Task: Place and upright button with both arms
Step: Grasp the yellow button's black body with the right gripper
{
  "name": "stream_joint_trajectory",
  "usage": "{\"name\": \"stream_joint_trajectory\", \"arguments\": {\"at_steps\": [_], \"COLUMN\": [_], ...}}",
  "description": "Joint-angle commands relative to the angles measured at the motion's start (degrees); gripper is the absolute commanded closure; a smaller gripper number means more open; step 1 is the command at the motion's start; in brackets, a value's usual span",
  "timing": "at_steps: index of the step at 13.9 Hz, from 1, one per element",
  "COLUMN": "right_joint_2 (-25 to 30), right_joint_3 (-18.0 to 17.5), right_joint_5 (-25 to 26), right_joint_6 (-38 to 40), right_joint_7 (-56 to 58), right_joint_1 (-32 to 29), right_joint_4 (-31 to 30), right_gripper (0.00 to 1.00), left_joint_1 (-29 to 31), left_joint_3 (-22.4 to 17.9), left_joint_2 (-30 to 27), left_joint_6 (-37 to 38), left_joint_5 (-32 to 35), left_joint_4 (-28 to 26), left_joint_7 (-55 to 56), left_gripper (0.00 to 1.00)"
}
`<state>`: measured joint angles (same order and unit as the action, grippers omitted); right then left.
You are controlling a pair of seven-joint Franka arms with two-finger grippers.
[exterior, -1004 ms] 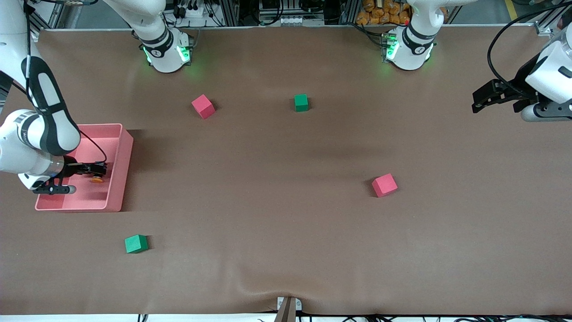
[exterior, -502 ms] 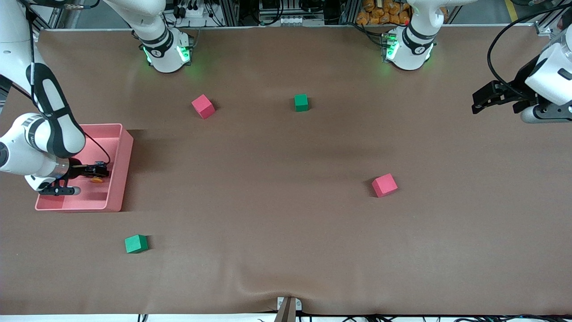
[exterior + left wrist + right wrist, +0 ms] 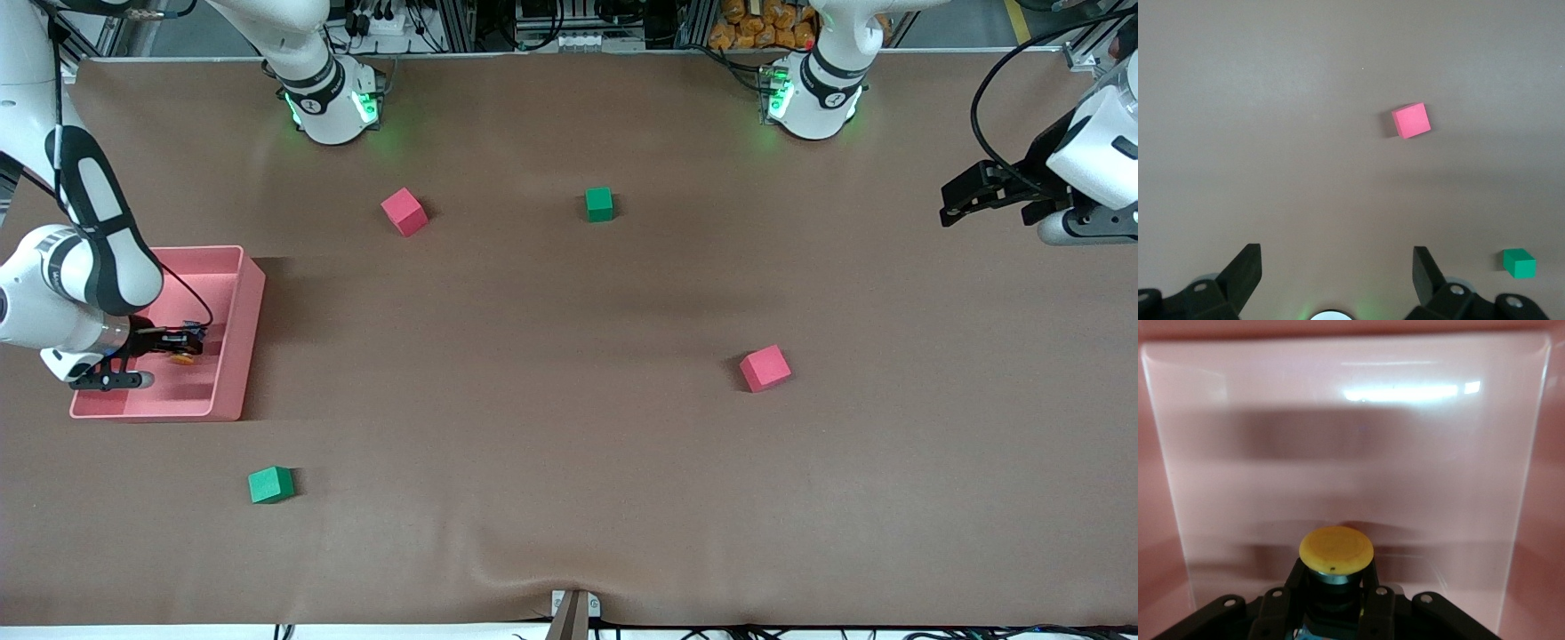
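Observation:
The button [image 3: 185, 359] has a round orange cap [image 3: 1336, 550] on a dark body. It is inside the pink bin [image 3: 249, 311] at the right arm's end of the table. My right gripper [image 3: 188, 343] reaches into that bin. In the right wrist view its black fingers [image 3: 1373, 583] press on both sides of the button's body below the cap, so the right gripper [image 3: 1335, 579] is shut on it. My left gripper [image 3: 949, 203] waits over the table at the left arm's end. Its jaws stand wide apart with nothing between them [image 3: 1336, 259].
Two red cubes [image 3: 404, 212] [image 3: 765, 368] and two green cubes [image 3: 599, 204] [image 3: 270, 484] lie scattered on the brown table. The left wrist view shows a red cube [image 3: 1411, 120] and a green cube [image 3: 1519, 263]. The bin's pink walls [image 3: 1351, 453] surround my right gripper.
My right gripper has closed on the button and moved down slightly within the bin. The left arm has barely moved.

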<state>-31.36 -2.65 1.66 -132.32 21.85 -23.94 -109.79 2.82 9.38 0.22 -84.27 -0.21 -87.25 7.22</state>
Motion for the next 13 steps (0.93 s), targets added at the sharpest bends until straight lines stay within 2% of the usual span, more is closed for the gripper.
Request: {"name": "stream_joint_trajectory", "arguments": {"at_steps": [1, 4, 7, 11, 13], "right_joint_2": [0.87, 1.13, 1.48, 2.10, 2.10], "right_joint_3": [-1.05, -1.22, -1.40, -1.49, -1.57], "right_joint_5": [0.28, 0.28, 0.19, -0.16, -4.18], "right_joint_6": [6.61, 14.43, 25.76, 38.35, 40.12], "right_joint_7": [1.45, 1.01, 0.31, -11.70, -18.82], "right_joint_1": [-1.29, -0.59, 1.69, 10.29, 15.04], "right_joint_4": [4.31, 9.75, 17.92, 26.90, 29.10], "right_gripper": [1.00, 1.00, 1.00, 1.00, 1.00], "left_joint_1": [0.34, 0.17, 0.17, 0.17, 0.17], "left_joint_3": [0.11, 0.11, 0.11, 0.11, 0.11], "left_joint_2": [-0.14, 0.21, 0.22, 0.22, 0.22], "left_joint_6": [0.07, 0.07, 0.07, 0.07, 0.16], "left_joint_5": [-0.49, -0.49, -0.49, -0.49, -0.49], "left_joint_4": [0.16, 0.16, 0.24, 0.24, 0.16], "left_joint_7": [-0.54, -0.54, -0.54, -0.54, -0.36], "left_gripper": [0.00, 0.00, 0.00, 0.00, 0.00]}}
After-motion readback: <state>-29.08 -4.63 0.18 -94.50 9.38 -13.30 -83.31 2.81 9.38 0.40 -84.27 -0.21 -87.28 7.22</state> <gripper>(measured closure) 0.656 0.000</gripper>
